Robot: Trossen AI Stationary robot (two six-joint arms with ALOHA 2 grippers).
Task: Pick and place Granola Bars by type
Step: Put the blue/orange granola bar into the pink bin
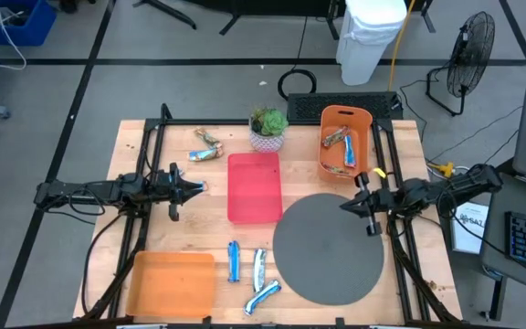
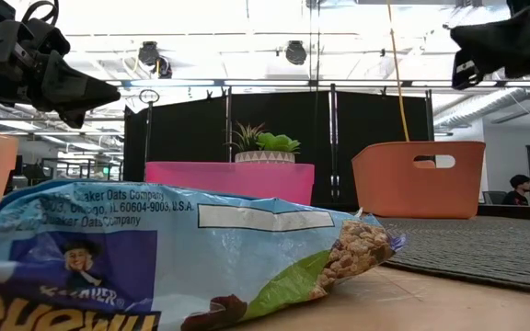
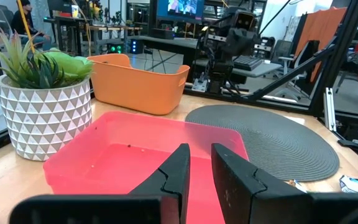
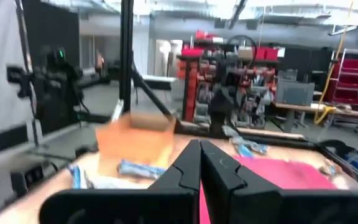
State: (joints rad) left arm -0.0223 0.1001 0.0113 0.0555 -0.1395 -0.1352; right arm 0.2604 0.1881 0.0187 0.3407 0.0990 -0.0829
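Observation:
Three blue-and-white granola bars (image 1: pixel 234 262) (image 1: pixel 259 265) (image 1: pixel 263 297) lie flat on the table near its front edge; one fills the low view (image 2: pixel 173 267). A brown bar and a blue-and-white one lie at the far left. More bars (image 1: pixel 341 144) lie inside the orange basket (image 1: pixel 365 123) at the far right. My left gripper (image 1: pixel 199 187) hovers left of the red tray (image 1: pixel 254 187), its fingers (image 3: pixel 182 165) a narrow gap apart and empty. My right gripper (image 1: pixel 345 206) hovers over the grey round mat's (image 1: pixel 327 251) far right part, shut and empty (image 4: pixel 199 149).
A flat orange tray (image 1: pixel 172 283) lies at the near left. A potted plant (image 1: pixel 268 128) stands at the far middle, behind the red tray. Black frame bars (image 1: pixel 149 183) run along the table's left and right sides.

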